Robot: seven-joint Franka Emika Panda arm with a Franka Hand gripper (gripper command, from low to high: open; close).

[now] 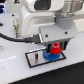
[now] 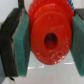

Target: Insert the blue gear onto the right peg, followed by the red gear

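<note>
White tabletop [image 1: 70, 67] beneath, tool [image 1: 54, 48] pinches red gear [image 2: 48, 38] upright above blue gear [image 1: 50, 56].

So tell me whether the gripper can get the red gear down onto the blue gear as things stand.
Not as things stand. The gripper is shut on the red gear, which hangs over the blue gear on the plate but to the right of its middle, and nothing shows between them. The peg itself is hidden.

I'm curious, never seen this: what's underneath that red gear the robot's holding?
The blue gear sits below the red gear but off to the left, on the white plate. The peg is covered, so it cannot be seen.
</note>
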